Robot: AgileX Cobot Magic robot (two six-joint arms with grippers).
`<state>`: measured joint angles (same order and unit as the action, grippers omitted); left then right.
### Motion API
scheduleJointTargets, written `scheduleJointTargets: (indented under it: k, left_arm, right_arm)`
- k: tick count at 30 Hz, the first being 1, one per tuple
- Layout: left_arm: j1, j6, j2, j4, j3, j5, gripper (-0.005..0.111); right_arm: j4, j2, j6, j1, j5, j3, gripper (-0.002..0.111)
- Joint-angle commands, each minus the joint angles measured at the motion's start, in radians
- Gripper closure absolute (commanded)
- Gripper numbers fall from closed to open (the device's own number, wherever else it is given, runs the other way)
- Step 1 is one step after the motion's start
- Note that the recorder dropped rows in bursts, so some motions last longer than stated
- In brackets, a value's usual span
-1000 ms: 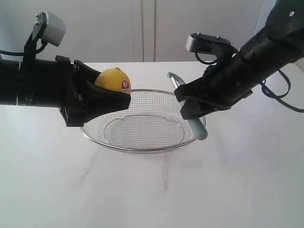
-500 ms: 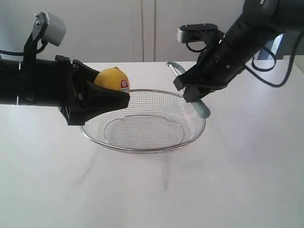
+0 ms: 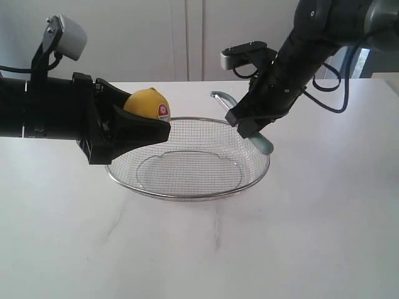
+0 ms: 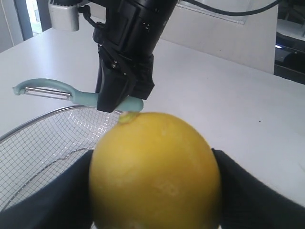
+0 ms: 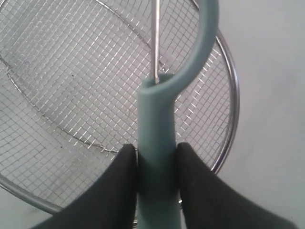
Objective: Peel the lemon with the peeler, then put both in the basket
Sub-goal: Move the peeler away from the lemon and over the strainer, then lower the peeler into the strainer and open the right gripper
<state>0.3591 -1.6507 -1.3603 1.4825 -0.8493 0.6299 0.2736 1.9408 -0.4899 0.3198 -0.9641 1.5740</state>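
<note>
**Placing stage, with both items held above the basket.** The left gripper (image 3: 148, 117) was clamped on the lemon (image 3: 146, 101), its dark fingers pressed against opposite sides of the fruit. The lemon hung over the left edge of the basket (image 3: 187, 195) as the exterior view showed it, with the red-and-white sticker facing that camera. The right gripper (image 3: 250, 124) was closed on the pale teal handle of the peeler (image 3: 262, 144). It held the peeler over the right side of the basket, the curved head and metal blade directed toward the lemon but well apart from it. The skin visible in the exterior and left wrist views was whole and evenly yellow, with no bare strip, and no shavings lay in the mesh; the far side of the fruit was hidden. Both items had been picked up, and peeling appeared to be over. What remained, in judgement, was to set lemon and peeler down in the basket. The basket rested on the white table (image 3: 312, 243) and held nothing.
</note>
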Motion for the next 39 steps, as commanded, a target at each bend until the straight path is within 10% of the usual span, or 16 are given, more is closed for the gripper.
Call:
scheduleJointTargets:
  k: [1,39]
  left_arm:
    - [0.002,0.001,0.005,0.035,-0.001,0.017,0.107]
    - [0.002,0.001,0.005,0.035,-0.001,0.017,0.107]
  right_arm:
    - [0.003,0.001,-0.028,0.019,0.008,0.012,0.108]
    - [-0.088,0.183,-0.067,0.126,0.092,0.077,0.108]
